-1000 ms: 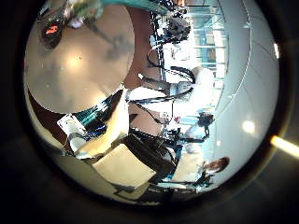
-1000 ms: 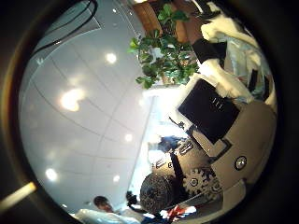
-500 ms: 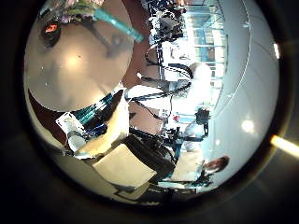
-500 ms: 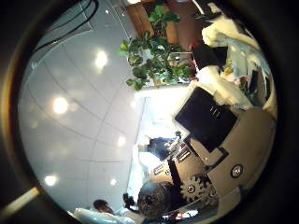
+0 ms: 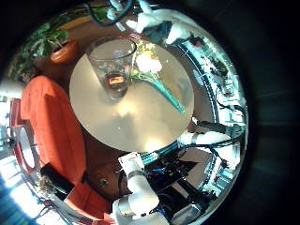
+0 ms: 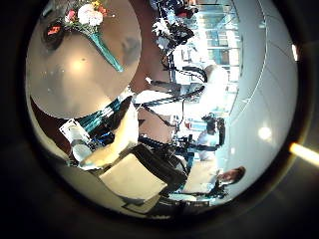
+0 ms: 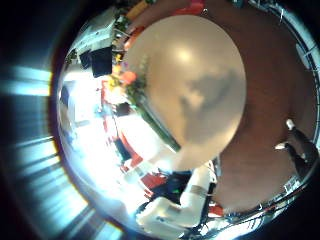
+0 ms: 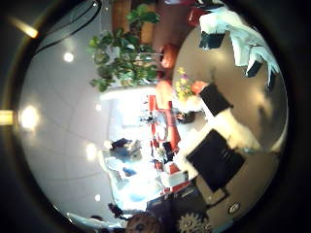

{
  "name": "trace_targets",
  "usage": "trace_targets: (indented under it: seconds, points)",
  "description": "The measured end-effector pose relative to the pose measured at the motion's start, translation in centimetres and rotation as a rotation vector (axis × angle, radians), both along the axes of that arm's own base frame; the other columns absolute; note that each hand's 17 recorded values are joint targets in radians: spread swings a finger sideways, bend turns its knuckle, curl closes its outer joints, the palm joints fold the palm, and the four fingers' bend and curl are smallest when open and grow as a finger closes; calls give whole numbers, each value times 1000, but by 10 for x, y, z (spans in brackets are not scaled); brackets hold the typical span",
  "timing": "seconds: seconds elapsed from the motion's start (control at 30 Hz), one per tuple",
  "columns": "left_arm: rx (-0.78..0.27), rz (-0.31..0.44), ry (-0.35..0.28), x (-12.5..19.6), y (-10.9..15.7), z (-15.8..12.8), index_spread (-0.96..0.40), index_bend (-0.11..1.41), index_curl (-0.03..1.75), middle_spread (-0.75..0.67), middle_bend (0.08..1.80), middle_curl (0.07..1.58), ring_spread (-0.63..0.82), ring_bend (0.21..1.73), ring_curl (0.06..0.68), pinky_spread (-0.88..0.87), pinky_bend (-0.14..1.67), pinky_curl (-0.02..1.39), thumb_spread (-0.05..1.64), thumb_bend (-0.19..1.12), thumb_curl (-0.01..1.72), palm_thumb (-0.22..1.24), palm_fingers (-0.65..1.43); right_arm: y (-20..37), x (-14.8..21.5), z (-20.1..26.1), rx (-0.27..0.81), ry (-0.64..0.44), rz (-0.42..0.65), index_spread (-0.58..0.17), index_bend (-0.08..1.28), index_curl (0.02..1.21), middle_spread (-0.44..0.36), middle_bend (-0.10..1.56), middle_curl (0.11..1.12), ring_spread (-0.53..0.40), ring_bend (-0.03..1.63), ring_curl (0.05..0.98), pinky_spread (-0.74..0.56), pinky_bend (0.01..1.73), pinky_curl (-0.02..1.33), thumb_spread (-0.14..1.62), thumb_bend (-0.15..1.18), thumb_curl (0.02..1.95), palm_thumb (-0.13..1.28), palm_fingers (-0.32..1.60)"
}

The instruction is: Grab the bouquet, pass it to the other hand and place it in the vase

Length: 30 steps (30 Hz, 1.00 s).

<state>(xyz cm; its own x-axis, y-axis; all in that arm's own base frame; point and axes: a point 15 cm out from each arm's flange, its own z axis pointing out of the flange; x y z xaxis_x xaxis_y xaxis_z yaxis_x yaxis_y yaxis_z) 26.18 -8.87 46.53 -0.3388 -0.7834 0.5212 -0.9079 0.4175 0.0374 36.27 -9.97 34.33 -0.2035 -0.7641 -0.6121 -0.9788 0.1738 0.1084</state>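
The bouquet (image 5: 150,70) lies on the round table (image 5: 131,117), flower heads next to the glass vase (image 5: 112,61), stems pointing away across the tabletop. It also shows in the left thumb side view (image 6: 92,22), in the right little finger side view (image 7: 135,95) and, small, in the right thumb side view (image 8: 180,89). My right hand (image 5: 155,21) hangs over the table's edge near the flower heads, and its fingers (image 8: 219,160) are stretched out with nothing between them. My left hand (image 6: 120,164) is high above the table, fingers relaxed and empty.
An armchair (image 5: 47,112) stands close to the table. A potted plant (image 5: 52,42) stands beyond it and also shows in the right thumb side view (image 8: 121,53). Bare floor surrounds the table (image 7: 280,90).
In the left thumb side view the bouquet has swung from that view's edge onto the tabletop. The right hand's camera has turned from the ceiling toward the table.
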Motion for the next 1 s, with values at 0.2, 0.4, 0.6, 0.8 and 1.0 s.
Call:
trace_targets:
  seconds: [0.2,0.4,0.6,0.8,1.0]
  points:
    - [-6,1,9,0,-1,-3,158,170,333,339,236,366,499,518,205,473,185,284,1110,-21,348,469,164,45,-6,-27,-155,122,135,-300,464,678,-144,927,706,-189,1202,562,-171,900,688,1048,-36,709,682,294]
    - [-6,3,8,0,-1,-4,157,173,334,341,233,365,505,519,202,471,187,285,1110,-21,349,469,161,86,-12,-57,-226,206,179,-265,386,644,-121,879,688,-171,1149,542,-119,916,687,1063,-39,617,603,238]
    - [-9,14,1,1,5,-4,157,173,335,342,233,365,508,518,199,470,188,286,1110,-21,349,469,160,112,-38,-86,-294,313,186,-221,295,597,-100,851,674,-158,1140,523,-65,893,668,1075,-37,536,497,228]
    - [-13,14,4,3,5,-5,157,173,336,343,234,366,509,519,199,471,185,285,1110,-21,349,469,159,119,-64,-111,-341,341,186,-195,252,572,-86,824,662,-153,1136,511,-40,883,651,1074,-35,484,443,256]
    - [-19,13,5,6,4,-6,157,174,337,347,235,366,510,518,197,471,187,283,1110,-21,350,469,158,112,-81,-134,-389,344,181,-181,232,557,-76,803,655,-150,1121,499,-27,860,635,1074,-27,453,428,264]
